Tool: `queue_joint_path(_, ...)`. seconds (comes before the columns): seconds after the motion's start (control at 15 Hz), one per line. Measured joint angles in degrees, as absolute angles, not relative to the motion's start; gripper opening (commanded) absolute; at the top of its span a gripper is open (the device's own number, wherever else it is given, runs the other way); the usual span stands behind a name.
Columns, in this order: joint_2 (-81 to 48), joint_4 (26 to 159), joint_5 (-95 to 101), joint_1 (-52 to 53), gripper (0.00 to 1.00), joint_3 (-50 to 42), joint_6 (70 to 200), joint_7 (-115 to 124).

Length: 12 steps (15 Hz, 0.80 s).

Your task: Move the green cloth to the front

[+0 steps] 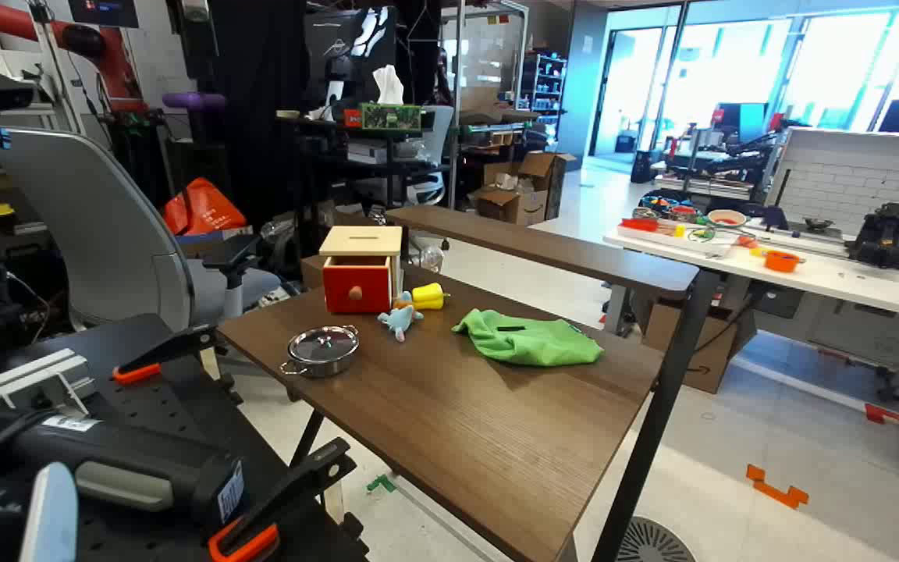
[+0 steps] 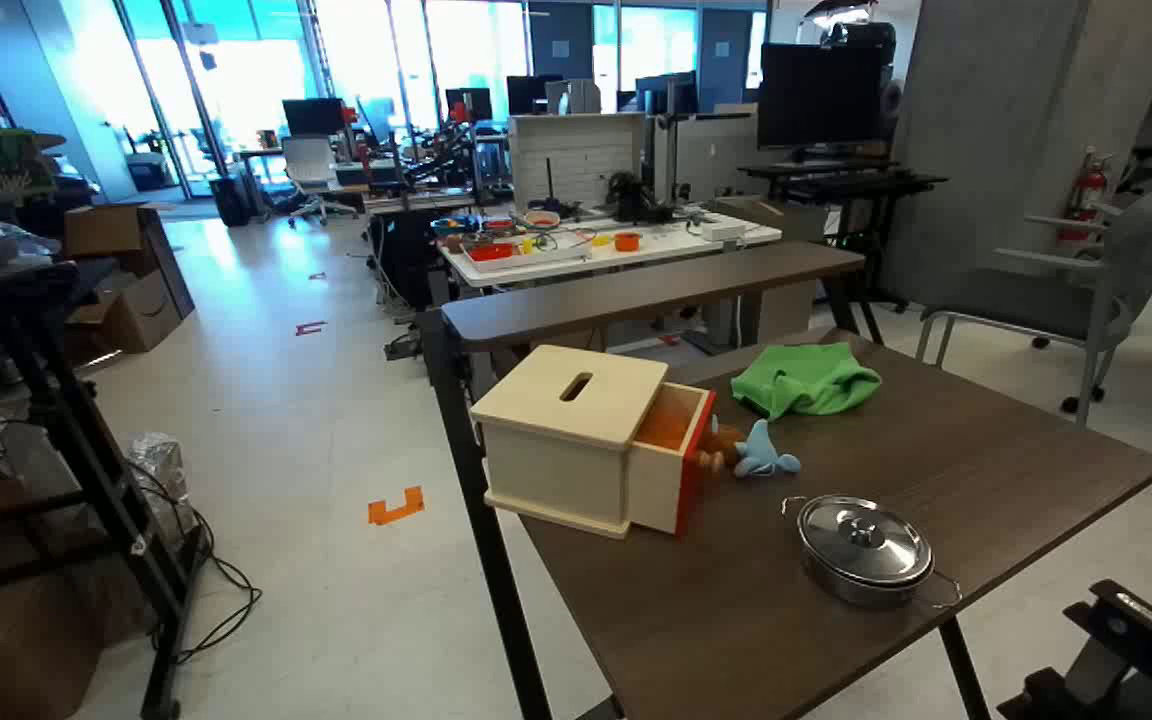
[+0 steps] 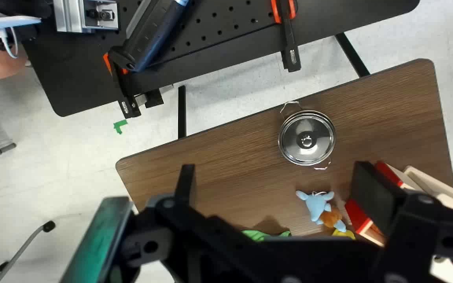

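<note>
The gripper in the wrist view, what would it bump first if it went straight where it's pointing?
Probably the brown tabletop, which shows midway between the tips of the open gripper. Depth is unclear, so one side might touch the red-fronted drawer first.

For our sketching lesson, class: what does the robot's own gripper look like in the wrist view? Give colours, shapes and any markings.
The gripper is mostly black, with blocky jaws and angular links with round pivots. A flat, blurred panel at the lower left looks blue-green. I can make out no lettering on it.
</note>
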<state>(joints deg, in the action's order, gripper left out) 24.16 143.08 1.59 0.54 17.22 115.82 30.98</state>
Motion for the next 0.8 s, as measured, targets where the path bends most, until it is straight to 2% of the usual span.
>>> queue_joint_path(0.8, 21.4, 140.4, 2.1, 0.0, 1.00, 15.4, 117.4, 35.6)
